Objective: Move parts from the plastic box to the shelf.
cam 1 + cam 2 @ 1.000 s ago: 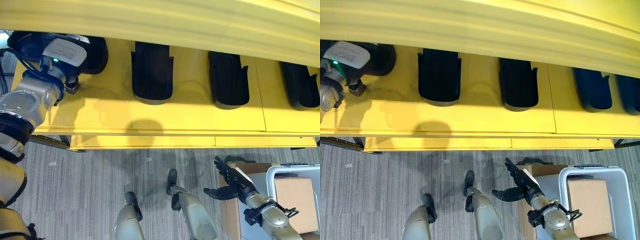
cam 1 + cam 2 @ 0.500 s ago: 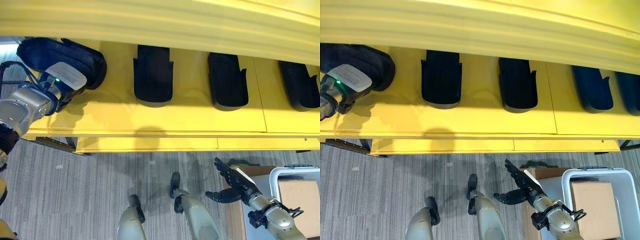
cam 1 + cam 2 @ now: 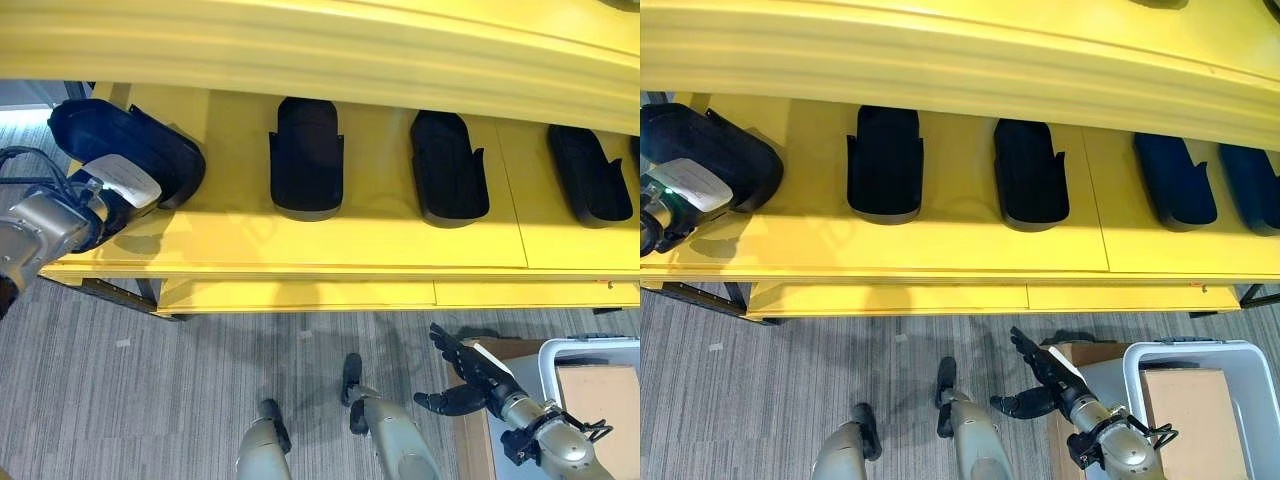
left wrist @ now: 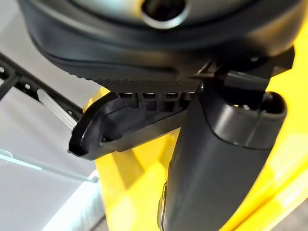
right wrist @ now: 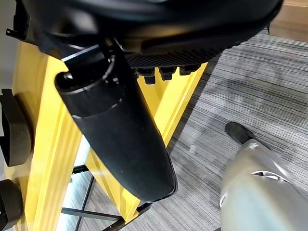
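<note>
The left hand (image 3: 95, 205) lay at the far left end of the yellow shelf (image 3: 330, 240), against the near edge of a dark moulded part (image 3: 125, 150) that rested tilted on the shelf surface. In the left wrist view the thumb (image 4: 216, 163) stood straight beside that part (image 4: 125, 120), and the fingers were tucked at its rim; whether they were curled round it could not be told. A white cover on the back of the hand faced upward; no print on it was legible.

The right hand (image 3: 1045, 385) hung low over the grey striped floor (image 3: 150, 400), well apart from the shelf, with its fingers (image 3: 455, 350) spread straight and apart and the thumb held out; it held nothing. The right wrist view showed the straight thumb (image 5: 120, 139) against the yellow frame.

Four further dark parts lay on the shelf in a row, each apart from the next: one (image 3: 885, 165) near the tilted part, one (image 3: 1030, 175) at the middle, and two (image 3: 1175, 180) (image 3: 1250, 185) toward the right end. A yellow upper tier (image 3: 960, 60) overhung the back of the shelf.

Beside the right hand stood a brown cardboard carton (image 3: 1065, 440), and just right of it the grey plastic box (image 3: 1135, 370), which held a cardboard block (image 3: 1190, 420). No readable writing appeared on either.
</note>
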Robot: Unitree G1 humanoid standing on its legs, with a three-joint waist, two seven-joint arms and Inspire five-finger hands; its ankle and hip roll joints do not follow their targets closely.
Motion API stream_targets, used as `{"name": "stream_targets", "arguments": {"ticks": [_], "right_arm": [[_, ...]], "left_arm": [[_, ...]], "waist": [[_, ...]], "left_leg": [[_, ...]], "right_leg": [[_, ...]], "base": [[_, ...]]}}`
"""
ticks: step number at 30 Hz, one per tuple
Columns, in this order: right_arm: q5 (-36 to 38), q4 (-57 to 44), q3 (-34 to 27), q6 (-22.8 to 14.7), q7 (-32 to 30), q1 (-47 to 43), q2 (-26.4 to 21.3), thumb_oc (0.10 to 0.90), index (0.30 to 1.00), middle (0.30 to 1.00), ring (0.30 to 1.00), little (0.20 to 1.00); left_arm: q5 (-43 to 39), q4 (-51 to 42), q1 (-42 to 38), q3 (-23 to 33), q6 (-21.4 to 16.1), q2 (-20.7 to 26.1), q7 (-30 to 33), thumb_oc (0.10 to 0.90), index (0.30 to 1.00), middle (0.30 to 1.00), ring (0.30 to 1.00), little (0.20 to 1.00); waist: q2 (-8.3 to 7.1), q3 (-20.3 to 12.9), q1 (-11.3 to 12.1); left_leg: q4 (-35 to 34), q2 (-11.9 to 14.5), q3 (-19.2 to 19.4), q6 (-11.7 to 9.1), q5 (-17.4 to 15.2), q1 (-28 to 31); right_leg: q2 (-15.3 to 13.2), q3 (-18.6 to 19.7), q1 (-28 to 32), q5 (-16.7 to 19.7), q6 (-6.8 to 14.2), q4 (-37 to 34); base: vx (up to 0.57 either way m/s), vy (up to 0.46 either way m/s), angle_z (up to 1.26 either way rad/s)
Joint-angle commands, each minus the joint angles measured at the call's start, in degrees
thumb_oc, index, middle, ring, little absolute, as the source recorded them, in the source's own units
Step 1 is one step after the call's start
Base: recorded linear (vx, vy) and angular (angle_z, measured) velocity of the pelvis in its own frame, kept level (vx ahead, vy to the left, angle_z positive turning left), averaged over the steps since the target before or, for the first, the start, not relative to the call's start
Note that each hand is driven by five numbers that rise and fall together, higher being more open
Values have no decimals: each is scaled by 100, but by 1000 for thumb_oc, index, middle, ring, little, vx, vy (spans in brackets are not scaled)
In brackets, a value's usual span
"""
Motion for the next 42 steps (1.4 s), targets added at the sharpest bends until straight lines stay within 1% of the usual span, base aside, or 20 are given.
{"name": "stream_targets", "arguments": {"ticks": [1, 6, 8, 13, 16, 20, 23, 25, 28, 29, 30, 33, 35, 36, 37, 38, 39, 41, 42], "right_arm": [[15, -744, -600, -372, -10, 134, -443, 900, 1000, 1000, 1000, 1000], [-10, -750, -621, -360, 1, 140, -439, 900, 1000, 1000, 1000, 1000], [-39, -755, -675, -364, -1, 191, -467, 900, 1000, 1000, 1000, 1000], [-61, -762, -739, -374, 26, 225, -442, 900, 1000, 1000, 1000, 1000], [-61, -758, -721, -388, 17, 210, -402, 900, 1000, 1000, 1000, 1000], [-46, -753, -724, -449, 10, 217, -333, 900, 1000, 1000, 1000, 1000], [-56, -705, -719, -477, -18, 220, -331, 900, 1000, 1000, 1000, 1000], [-73, -702, -733, -492, -13, 243, -292, 900, 1000, 1000, 1000, 1000], [-63, -668, -739, -502, -27, 253, -238, 900, 1000, 1000, 1000, 1000], [-64, -666, -739, -504, -28, 249, -241, 900, 1000, 1000, 1000, 1000], [-68, -675, -775, -503, -34, 272, -206, 900, 1000, 1000, 1000, 1000], [-116, -622, -792, -521, -52, 301, -121, 900, 1000, 1000, 1000, 1000], [-115, -616, -813, -531, -60, 315, -68, 900, 1000, 1000, 1000, 1000], [-126, -591, -814, -548, -88, 308, -4, 900, 1000, 1000, 1000, 1000], [-128, -587, -814, -550, -90, 304, -11, 900, 1000, 1000, 1000, 1000], [-110, -583, -822, -561, -106, 304, 34, 900, 1000, 1000, 1000, 1000], [-100, -573, -813, -575, -101, 297, -12, 900, 1000, 1000, 1000, 1000], [-63, -571, -864, -575, -110, 319, 31, 900, 1000, 1000, 1000, 1000], [-61, -540, -883, -579, -115, 332, 60, 900, 1000, 1000, 1000, 1000]], "left_arm": [[396, -472, -28, -68, -89, 552, -1, 900, 1000, 1000, 1000, 1000], [473, -764, -241, -327, -186, 669, 11, 900, 1000, 1000, 1000, 1000], [546, -1117, -366, -504, -305, 781, 48, 900, 1000, 1000, 1000, 1000], [591, -1701, -481, -705, -486, 1047, 64, 900, 1000, 1000, 1000, 1000], [601, -1762, -410, -641, -501, 1104, 148, 900, 1000, 1000, 1000, 1000], [473, -2002, -139, -210, -490, 1316, 357, 900, 1000, 1000, 1000, 1000], [544, -2057, -80, -54, -470, 1438, 505, 900, 1000, 1000, 1000, 1000], [421, -2141, -12, 211, -415, 1610, 629, 900, 1000, 1000, 1000, 1000], [335, -2078, 141, 591, -324, 1703, 752, 900, 1000, 1000, 1000, 1000], [336, -2082, 179, 631, -322, 1706, 754, 900, 1000, 1000, 1000, 1000], [251, -2069, 274, 905, -261, 1801, 821, 900, 1000, 1000, 1000, 1000], [73, -1909, 412, 1433, -85, 1930, 1008, 900, 1000, 1000, 1000, 1000], [-68, -1777, 514, 1706, -10, 1946, 1085, 900, 1000, 1000, 1000, 1000], [-186, -1680, 679, 1986, 61, 1936, 1155, 900, 1000, 1000, 1000, 1000], [-184, -1679, 754, 2061, 60, 1932, 1158, 900, 1000, 1000, 1000, 1000], [-380, -1627, 881, 2281, 56, 1893, 1189, 900, 1000, 1000, 1000, 1000], [-494, -1375, 1115, 2579, 88, 1845, 1216, 900, 1000, 1000, 1000, 1000], [-1213, -1561, 1423, 3116, 47, 1774, 1043, 900, 1000, 1000, 1000, 1000], [-1391, -1678, 1600, 3398, 50, 1777, 1018, 900, 1000, 1000, 1000, 1000]], "waist": [[195, -263, 0], [214, -260, 6], [265, -277, 4], [282, -283, 52], [272, -281, 76], [263, -291, 152], [280, -305, 164], [271, -325, 217], [275, -335, 257], [278, -331, 253], [276, -341, 284], [292, -364, 340], [281, -377, 377], [276, -380, 413], [282, -378, 410], [266, -381, 440], [305, -378, 419], [307, -388, 449], [313, -393, 469]], "left_leg": [[-601, 272, -21, -124, 330, 219], [-595, 261, -24, -127, 324, 242], [-617, 256, -25, -132, 323, 272], [-634, 232, -25, -132, 323, 319], [-647, 226, -22, -131, 325, 345], [-700, 206, -19, -132, 336, 406], [-715, 191, -23, -133, 350, 414], [-750, 175, -36, -133, 365, 450], [-772, 168, -41, -134, 383, 472], [-771, 168, -42, -135, 383, 472], [-787, 162, -45, -139, 392, 483], [-841, 152, -53, -142, 419, 511], [-865, 142, -49, -143, 432, 522], [-875, 138, -54, -144, 443, 527], [-877, 138, -53, -144, 444, 529], [-871, 133, -58, -143, 448, 531], [-886, 132, -45, -144, 460, 549], [-891, 129, -48, -145, 472, 555], [-915, 121, -52, -144, 480, 567]], "right_leg": [[-640, 476, 694, -837, 1130, 379], [-648, 486, 713, -849, 1131, 381], [-660, 483, 738, -864, 1132, 381], [-668, 489, 776, -875, 1131, 372], [-680, 482, 800, -879, 1133, 375], [-697, 487, 845, -881, 1131, 366], [-711, 462, 864, -878, 1133, 363], [-719, 452, 893, -891, 1129, 356], [-736, 433, 911, -894, 1127, 367], [-736, 432, 911, -895, 1127, 368], [-742, 415, 929, -891, 1130, 357], [-751, 393, 956, -883, 1135, 333], [-756, 383, 971, -884, 1134, 331], [-759, 377, 982, -888, 1133, 328], [-759, 378, 983, -887, 1133, 329], [-763, 374, 984, -891, 1130, 334], [-766, 369, 990, -894, 1129, 337], [-775, 356, 997, -891, 1125, 331], [-778, 348, 1002, -895, 1123, 329]], "base": [[0, 0, 0], [0, 0, 0], [0, 0, 0], [0, 0, 0], [0, 0, 0], [0, 0, 0], [0, 0, 0], [0, 0, 0], [-1, -6, 2], [0, -15, 5], [0, 0, 0], [2, -4, 1], [2, -15, 4], [0, 0, 0], [0, 0, 0], [0, 0, 0], [0, 0, 0], [0, 0, 0], [0, 0, 0]]}}
